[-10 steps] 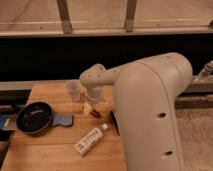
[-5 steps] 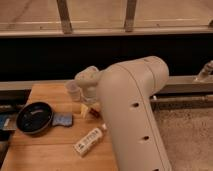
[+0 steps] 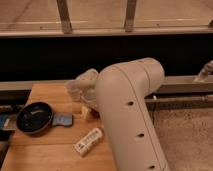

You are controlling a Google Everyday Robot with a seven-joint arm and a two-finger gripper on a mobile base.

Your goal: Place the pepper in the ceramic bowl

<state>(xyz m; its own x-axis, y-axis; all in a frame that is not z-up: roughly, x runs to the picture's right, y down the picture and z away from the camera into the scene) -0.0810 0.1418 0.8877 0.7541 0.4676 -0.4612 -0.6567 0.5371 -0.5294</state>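
Observation:
The ceramic bowl (image 3: 34, 118) is round, dark and glossy and sits at the left of the wooden table (image 3: 47, 95). My gripper (image 3: 86, 111) hangs below the pale wrist (image 3: 82, 85) near the table's middle, to the right of the bowl and apart from it. A small reddish piece (image 3: 84, 106) at the gripper's tip may be the pepper; most of it is hidden by the arm, so I cannot tell whether it is held.
A white bottle (image 3: 89, 141) lies on its side in front of the gripper. A blue flat piece (image 3: 63, 120) lies right beside the bowl. My big pale arm (image 3: 132, 120) covers the table's right part. A dark wall and railing stand behind.
My arm has swung left and down. The small cup behind the wrist is now partly covered. The bowl and bottle have not moved.

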